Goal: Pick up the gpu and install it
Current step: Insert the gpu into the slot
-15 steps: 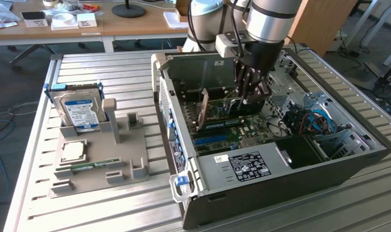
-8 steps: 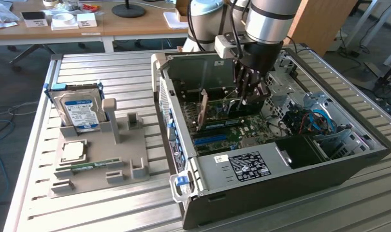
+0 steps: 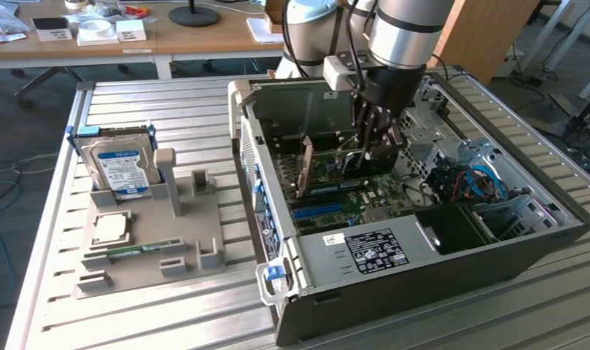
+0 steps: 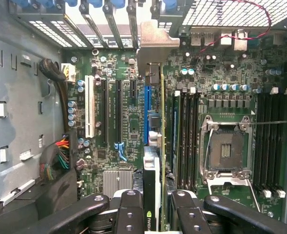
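Overall: the gpu (image 3: 309, 173) is down inside the open computer case (image 3: 489, 255), carried by the arm's hand (image 3: 378, 146).
Exterior view, hand: lowered through the case's open side, above the motherboard (image 3: 367, 200), at the card's inner end.
Exterior view, gpu: standing on edge, with its long axis running from the rear wall on the exterior view's left toward the hand.
Exterior view, surroundings: the case lies on a slatted metal desk (image 3: 158, 102). Well apart, on the exterior view's left, a grey fixture tray (image 3: 154, 226) carries a hard drive (image 3: 119, 164) and a memory stick (image 3: 129, 251).
Wrist view, hand: the hand (image 4: 155, 207) looks clamped on the gpu (image 4: 161, 126), one finger on each face, with the cooler side against one of them.
Wrist view, gpu: seen edge-on as a thin green line. Its metal bracket (image 4: 153, 46) points at the rear slot openings, the opposite end sits between the fingers, and the connector edge faces the board.
Wrist view, slot: the blue slot (image 4: 146, 109) runs parallel, just beside the card's line. I cannot tell whether the edge is seated in it.
Risk, misalignment: if the card is tilted or offset from the slot, pressing down could jam the connector edge on the slot wall.
Risk, bracket: it could catch on the rear frame and leave the card cocked.
Risk, grip: a thin card held at one end may pivot between the fingers under load.
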`<state>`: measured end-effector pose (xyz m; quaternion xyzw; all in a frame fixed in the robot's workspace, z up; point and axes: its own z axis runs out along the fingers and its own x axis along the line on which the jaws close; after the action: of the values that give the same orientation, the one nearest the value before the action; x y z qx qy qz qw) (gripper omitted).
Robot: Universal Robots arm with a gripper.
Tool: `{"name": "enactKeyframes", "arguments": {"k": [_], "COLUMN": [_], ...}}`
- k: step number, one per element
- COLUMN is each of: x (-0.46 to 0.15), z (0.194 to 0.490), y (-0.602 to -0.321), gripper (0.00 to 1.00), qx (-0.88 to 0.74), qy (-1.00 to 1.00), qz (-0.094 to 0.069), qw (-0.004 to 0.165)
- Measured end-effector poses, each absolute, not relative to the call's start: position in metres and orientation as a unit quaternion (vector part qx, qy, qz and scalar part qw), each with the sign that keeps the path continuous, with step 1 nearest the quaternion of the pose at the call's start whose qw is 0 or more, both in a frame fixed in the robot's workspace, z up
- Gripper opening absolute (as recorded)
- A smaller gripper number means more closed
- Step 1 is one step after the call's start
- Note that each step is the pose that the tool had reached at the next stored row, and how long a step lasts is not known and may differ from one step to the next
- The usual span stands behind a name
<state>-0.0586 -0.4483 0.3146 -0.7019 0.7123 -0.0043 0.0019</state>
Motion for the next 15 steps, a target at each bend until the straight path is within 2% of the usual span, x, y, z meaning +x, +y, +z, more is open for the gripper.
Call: {"name": "enactKeyframes", "arguments": {"k": [15], "x": [-0.0587], "z": [0.3133], "y": [-0.4483], "gripper": [0.27], "qx": [-0.702], "qy": [0.712], "qz": [-0.004], "qw": [0.002]}}
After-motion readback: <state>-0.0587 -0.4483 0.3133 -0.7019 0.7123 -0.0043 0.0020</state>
